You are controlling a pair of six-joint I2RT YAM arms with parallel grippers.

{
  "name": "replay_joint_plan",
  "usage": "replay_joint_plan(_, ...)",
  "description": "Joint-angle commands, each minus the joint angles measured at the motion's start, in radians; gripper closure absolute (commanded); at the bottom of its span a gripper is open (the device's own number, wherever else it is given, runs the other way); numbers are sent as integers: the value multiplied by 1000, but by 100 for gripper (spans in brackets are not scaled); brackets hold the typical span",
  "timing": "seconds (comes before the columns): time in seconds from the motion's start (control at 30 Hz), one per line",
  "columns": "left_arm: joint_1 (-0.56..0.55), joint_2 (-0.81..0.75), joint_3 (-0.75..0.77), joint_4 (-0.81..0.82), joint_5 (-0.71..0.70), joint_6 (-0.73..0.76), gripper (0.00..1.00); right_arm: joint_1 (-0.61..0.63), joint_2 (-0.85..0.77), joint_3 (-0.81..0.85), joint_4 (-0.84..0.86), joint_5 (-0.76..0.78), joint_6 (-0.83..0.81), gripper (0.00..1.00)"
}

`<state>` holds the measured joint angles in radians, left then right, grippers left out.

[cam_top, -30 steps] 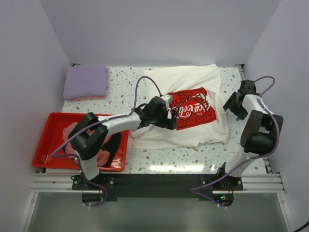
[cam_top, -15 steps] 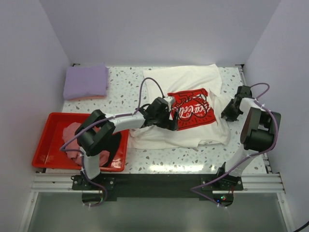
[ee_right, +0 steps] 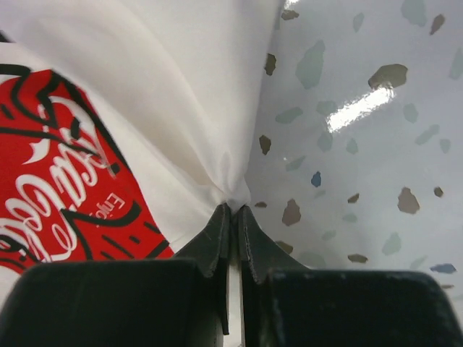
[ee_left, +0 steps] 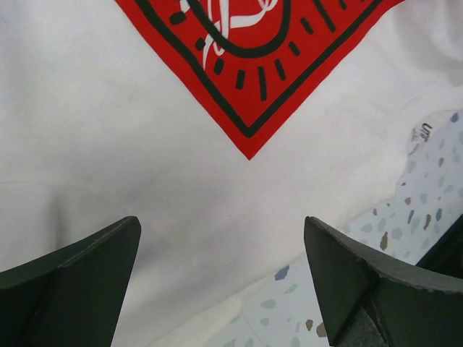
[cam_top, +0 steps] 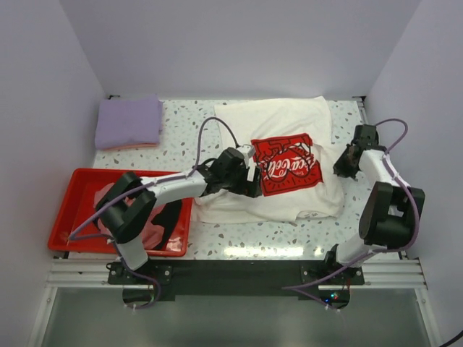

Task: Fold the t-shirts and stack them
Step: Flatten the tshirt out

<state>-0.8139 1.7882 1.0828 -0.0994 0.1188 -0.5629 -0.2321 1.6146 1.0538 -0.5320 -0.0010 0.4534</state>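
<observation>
A cream-white t-shirt (cam_top: 289, 119) with a red chest print (cam_top: 286, 165) lies spread on the middle of the table. My left gripper (cam_top: 253, 175) hovers open over the shirt's near left edge; in the left wrist view its fingers (ee_left: 87, 267) straddle white cloth (ee_left: 108, 130) with nothing between them. My right gripper (cam_top: 341, 168) is shut on the shirt's right edge, the cloth (ee_right: 195, 87) bunching at the closed tips (ee_right: 233, 208). A folded lavender t-shirt (cam_top: 129, 121) lies at the back left. Pink (cam_top: 155, 235) and black (cam_top: 171, 213) t-shirts lie crumpled in the tray.
A red plastic tray (cam_top: 65, 210) stands at the front left, under the left arm. The speckled tabletop (cam_top: 188, 137) shows between the lavender shirt and the white one. White walls close in the left, back and right sides.
The right gripper moved in to the shirt's right edge and closed on it. The left gripper stayed open, shifting slightly over the shirt's left side.
</observation>
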Motion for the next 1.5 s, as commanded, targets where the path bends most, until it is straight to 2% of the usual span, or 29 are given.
replay_joint_plan(0.0, -16, -144, -18, 44, -19, -2, 0, 48, -145, 75, -155, 161, 14, 100)
replay_joint_plan(0.17, -39, -205, -35, 17, -34, 8, 0, 59, -164, 168, -210, 281, 4, 100)
replay_joint_plan(0.33, -76, -243, -73, 6, -47, 9, 0, 57, 35, 345, -244, 384, -16, 100)
replay_joint_plan(0.43, -102, -262, -96, -13, -70, 11, 0, 59, 195, 520, -321, 422, -9, 100)
replay_joint_plan(0.47, -114, -268, -101, -19, -77, 6, 0, 59, 227, 584, -335, 430, -7, 97)
replay_joint_plan(0.5, -119, -270, -116, -22, -82, 3, 0, 59, 266, 618, -350, 432, -9, 91)
replay_joint_plan(0.53, -125, -271, -122, -23, -80, -8, 0, 57, 295, 650, -374, 443, -4, 66)
replay_joint_plan(0.57, -136, -276, -139, -22, -80, -12, 0, 57, 330, 690, -405, 466, -4, 60)
replay_joint_plan(0.6, -142, -276, -145, -16, -80, -17, 0, 57, 334, 692, -413, 466, -7, 44)
replay_joint_plan(0.67, -152, -276, -155, -10, -84, -20, 0, 59, 271, 625, -367, 454, -18, 21)
replay_joint_plan(0.7, -153, -273, -155, -3, -82, -22, 0, 59, 240, 586, -340, 425, -34, 1)
replay_joint_plan(0.87, -153, -250, -115, -22, -103, -11, 0, 74, -13, 292, -185, 251, -65, 1)
replay_joint_plan(0.9, -153, -248, -110, -28, -114, -11, 0, 83, -98, 252, -171, 205, -65, 1)
replay_joint_plan(1.0, -153, -248, -92, -31, -114, -8, 0, 126, -223, 112, -134, 106, -44, 1)
replay_joint_plan(1.2, -159, -273, -116, -2, -64, -3, 0, 185, -415, -171, -65, 23, 5, 1)
replay_joint_plan(1.37, -276, -323, -141, -49, -116, 40, 0, 183, -547, -285, -109, -89, -10, 1)
replay_joint_plan(1.47, -340, -297, -162, -39, -116, 40, 2, 185, -607, -362, -93, -141, 11, 1)
